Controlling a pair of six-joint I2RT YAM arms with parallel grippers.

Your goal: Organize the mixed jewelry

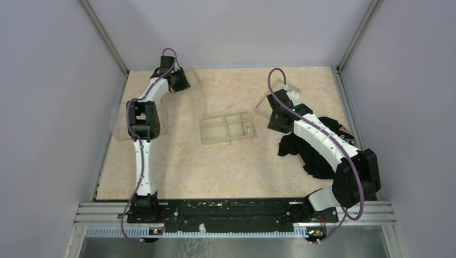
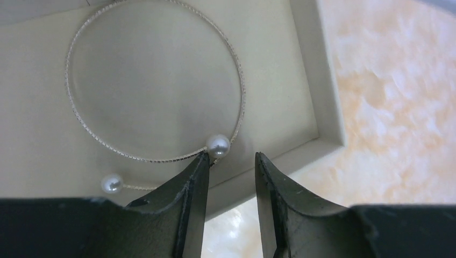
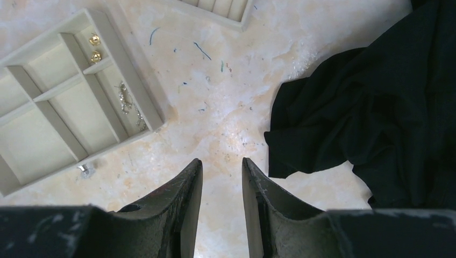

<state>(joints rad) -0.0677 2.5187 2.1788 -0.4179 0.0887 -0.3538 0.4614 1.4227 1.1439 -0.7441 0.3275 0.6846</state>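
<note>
one thin textured silver hoop [image 2: 161,159], pearl tips [image 2: 218,145], beige tray [image 2: 317,80]

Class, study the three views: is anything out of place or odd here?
Yes. A small silver piece lies on the table just outside the compartment tray, while other jewelry sits inside. The black cloth is also crumpled in a heap.

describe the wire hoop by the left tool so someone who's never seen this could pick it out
Go to the far left part of the table, where the left tool is moving a shallow beige tray. Lying flat in it is a thin silver wire hoop, open-ended. A white pearl-like bead caps each end, unlike the tiny gold studs in the centre tray.
</note>
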